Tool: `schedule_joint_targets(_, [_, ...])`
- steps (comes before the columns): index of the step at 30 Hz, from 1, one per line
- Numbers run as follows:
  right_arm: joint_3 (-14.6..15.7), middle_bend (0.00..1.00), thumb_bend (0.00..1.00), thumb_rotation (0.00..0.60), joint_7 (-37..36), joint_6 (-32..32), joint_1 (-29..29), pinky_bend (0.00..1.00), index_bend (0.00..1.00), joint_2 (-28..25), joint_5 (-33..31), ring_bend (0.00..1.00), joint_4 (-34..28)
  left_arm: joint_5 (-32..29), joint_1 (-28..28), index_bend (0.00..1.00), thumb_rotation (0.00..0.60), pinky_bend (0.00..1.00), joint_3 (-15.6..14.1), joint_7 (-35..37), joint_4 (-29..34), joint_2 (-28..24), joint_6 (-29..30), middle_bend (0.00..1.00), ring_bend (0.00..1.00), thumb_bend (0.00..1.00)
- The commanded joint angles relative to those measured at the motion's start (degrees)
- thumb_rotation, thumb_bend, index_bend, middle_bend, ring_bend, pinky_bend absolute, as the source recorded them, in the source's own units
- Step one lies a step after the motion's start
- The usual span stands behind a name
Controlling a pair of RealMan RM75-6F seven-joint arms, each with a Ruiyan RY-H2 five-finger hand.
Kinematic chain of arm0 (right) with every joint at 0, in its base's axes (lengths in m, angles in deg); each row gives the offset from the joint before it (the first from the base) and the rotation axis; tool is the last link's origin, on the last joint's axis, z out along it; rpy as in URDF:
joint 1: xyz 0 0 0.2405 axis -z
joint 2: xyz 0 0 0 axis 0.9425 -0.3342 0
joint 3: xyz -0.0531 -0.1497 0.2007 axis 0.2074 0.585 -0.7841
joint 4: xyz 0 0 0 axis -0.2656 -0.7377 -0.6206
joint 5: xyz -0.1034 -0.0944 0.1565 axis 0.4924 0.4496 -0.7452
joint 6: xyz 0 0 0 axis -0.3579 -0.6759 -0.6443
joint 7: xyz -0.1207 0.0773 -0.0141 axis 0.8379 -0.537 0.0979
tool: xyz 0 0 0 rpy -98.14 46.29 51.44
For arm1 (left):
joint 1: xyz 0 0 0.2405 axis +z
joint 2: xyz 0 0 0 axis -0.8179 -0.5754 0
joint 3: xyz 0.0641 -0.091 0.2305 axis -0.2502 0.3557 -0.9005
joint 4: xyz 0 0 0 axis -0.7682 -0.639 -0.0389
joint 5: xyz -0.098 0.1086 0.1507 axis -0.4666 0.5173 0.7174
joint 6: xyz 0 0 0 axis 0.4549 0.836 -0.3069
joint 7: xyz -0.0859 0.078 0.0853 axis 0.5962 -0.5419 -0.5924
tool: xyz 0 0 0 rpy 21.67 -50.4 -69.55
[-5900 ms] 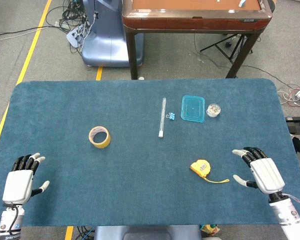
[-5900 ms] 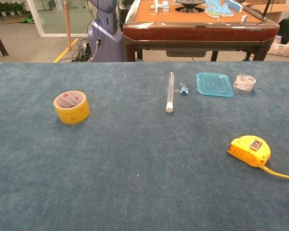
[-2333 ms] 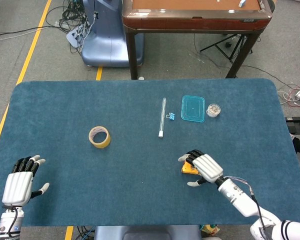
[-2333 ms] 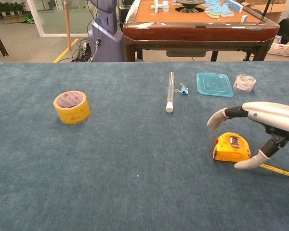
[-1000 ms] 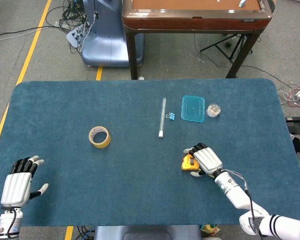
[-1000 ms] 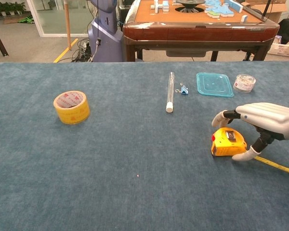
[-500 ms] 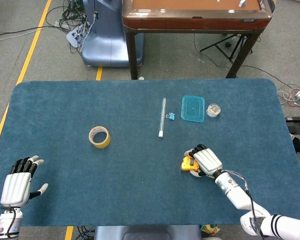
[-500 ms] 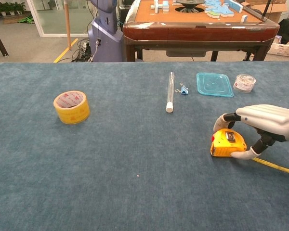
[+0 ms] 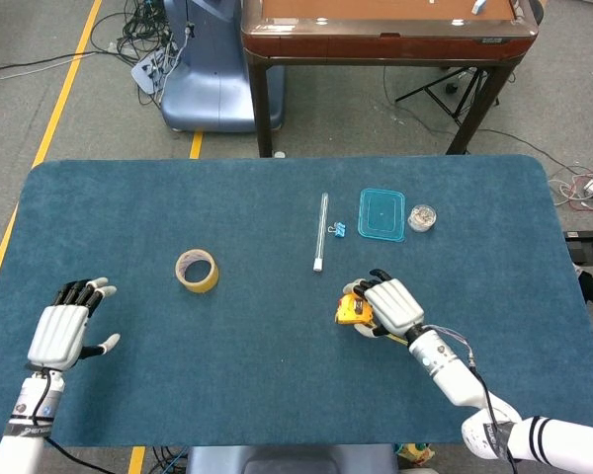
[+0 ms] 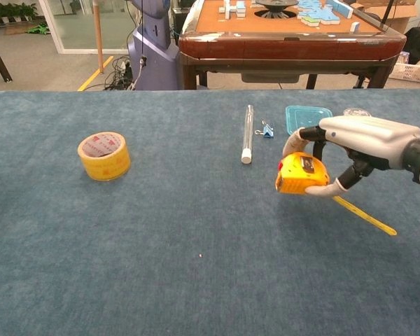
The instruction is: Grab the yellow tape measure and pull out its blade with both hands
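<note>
My right hand (image 9: 393,307) (image 10: 350,143) grips the yellow tape measure (image 9: 350,309) (image 10: 301,174) and holds it lifted off the blue table. A short length of yellow blade (image 10: 364,216) trails out behind it, down to the right. My left hand (image 9: 67,329) hovers open over the table's near left corner, fingers spread, far from the tape measure. It does not show in the chest view.
A roll of yellow packing tape (image 9: 197,271) (image 10: 104,155) lies left of centre. Behind the tape measure lie a clear tube (image 9: 321,231) (image 10: 248,132), a small blue binder clip (image 9: 338,229) (image 10: 266,129), a teal lid (image 9: 381,214) (image 10: 304,114) and a small round jar (image 9: 421,217).
My right hand has lifted the tape measure off the table and carried it left, the blade end trailing along. My left hand has risen and moved inward to the right.
</note>
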Motion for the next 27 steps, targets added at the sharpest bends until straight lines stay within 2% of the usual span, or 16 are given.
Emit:
schedule_joint_targets(1, [-2.51,0.6,0.73,0.6,6.27,1.54,-1.19,0.15,0.55,0.78,-4.38,0.42,-3.51,-2.03,-3.25,0.24,0.6,0.09,2.3,1.19,-0.46,0.94,-3.02,0.18,0.13,0.17])
schedule_joint_targets(4, [-3.6,0.61,0.74,0.6,10.86,2.76,-1.78,0.16,0.56,1.84,-7.57,0.44,-5.59,-3.89,-5.01,0.22,0.6,0.09,3.44,2.05,-0.52,2.45,-4.72,0.18,0.13,0.17])
schedule_joint_targets(12, [-5.96,0.63,0.74,0.6,19.35,6.16,-4.23,0.23,0.58,6.24,-13.68,0.49,-8.65,-12.05,-9.34,0.1,0.6,0.09,6.71,6.28,0.98,5.1,-10.73,0.17,0.12,0.17])
schedule_joint_targets(22, [-8.55,0.66,0.77,0.6,25.96,9.79,-8.36,0.32,0.6,14.85,-19.16,0.55,-7.13,-16.15,-12.54,0.01,0.6,0.09,7.97,8.74,1.01,7.93,-12.86,0.13,0.1,0.17])
schedule_joint_targets(27, [-9.56,0.67,0.77,0.6,25.98,10.37,-9.82,0.34,0.61,18.1,-20.73,0.56,-5.37,-18.45,-13.79,0.0,0.6,0.07,8.16,8.27,0.93,9.06,-13.43,0.07,0.04,0.17])
